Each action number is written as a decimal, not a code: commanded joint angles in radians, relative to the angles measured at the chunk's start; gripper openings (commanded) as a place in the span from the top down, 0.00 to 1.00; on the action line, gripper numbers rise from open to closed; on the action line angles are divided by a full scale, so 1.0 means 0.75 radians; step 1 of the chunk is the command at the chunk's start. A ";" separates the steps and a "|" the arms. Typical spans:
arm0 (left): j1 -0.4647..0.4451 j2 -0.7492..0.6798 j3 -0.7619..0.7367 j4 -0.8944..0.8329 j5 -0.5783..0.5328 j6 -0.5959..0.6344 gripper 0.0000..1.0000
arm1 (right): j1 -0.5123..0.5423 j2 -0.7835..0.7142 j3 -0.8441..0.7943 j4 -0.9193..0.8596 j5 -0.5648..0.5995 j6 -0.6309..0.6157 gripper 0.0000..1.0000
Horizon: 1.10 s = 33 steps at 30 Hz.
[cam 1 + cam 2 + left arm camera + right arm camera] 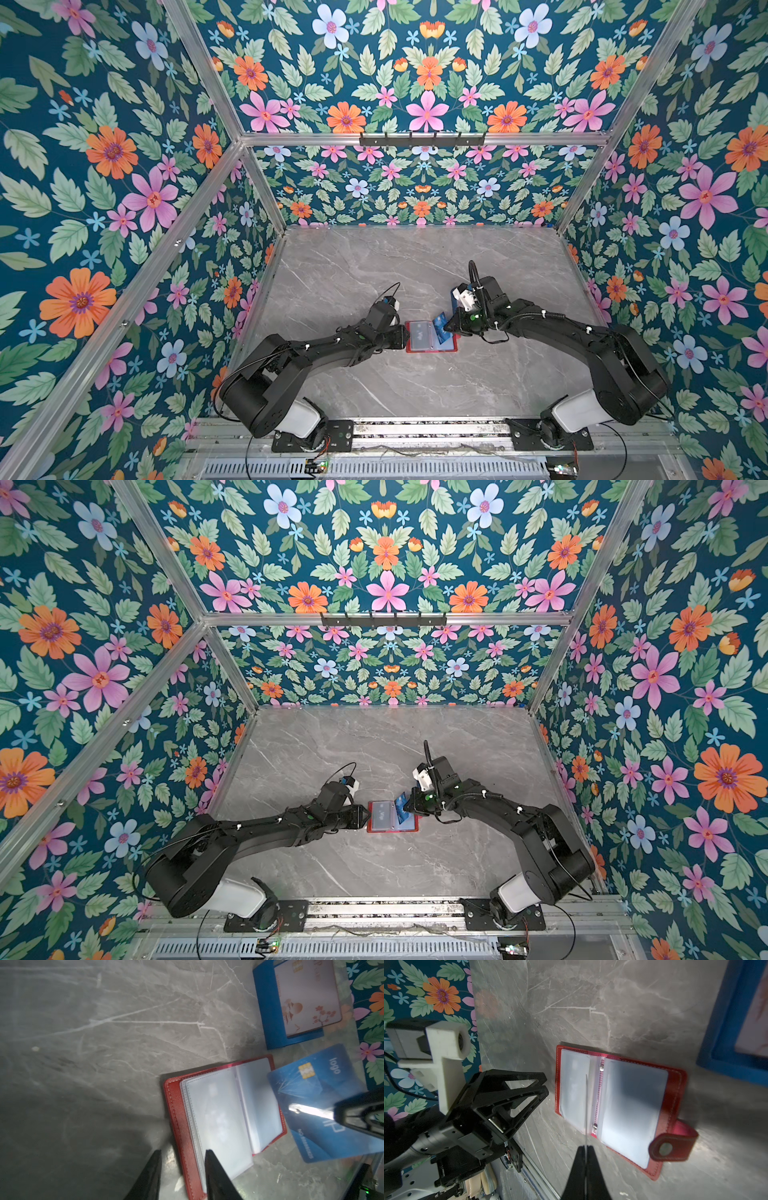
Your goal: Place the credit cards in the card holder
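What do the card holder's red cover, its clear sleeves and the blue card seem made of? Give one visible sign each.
The red cover: probably leather or imitation, fine grain, pale stitching. The sleeves: soft plastic, cloudy translucent, seamed edges. The blue card: stiff glossy plastic, bright glare streak, gold chip.

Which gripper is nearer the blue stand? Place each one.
Right. The right gripper, shut on the blue card, is over the card holder's side that faces the blue stand. The left gripper is at the holder's opposite edge, farther off.
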 commanded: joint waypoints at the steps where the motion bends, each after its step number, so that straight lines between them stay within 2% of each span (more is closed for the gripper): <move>1: 0.003 0.010 -0.009 0.055 0.024 -0.022 0.62 | 0.009 0.018 0.000 0.044 -0.011 0.019 1.00; 33: 0.001 0.086 -0.058 0.124 0.051 -0.083 0.66 | 0.033 0.143 -0.042 0.184 -0.077 0.034 1.00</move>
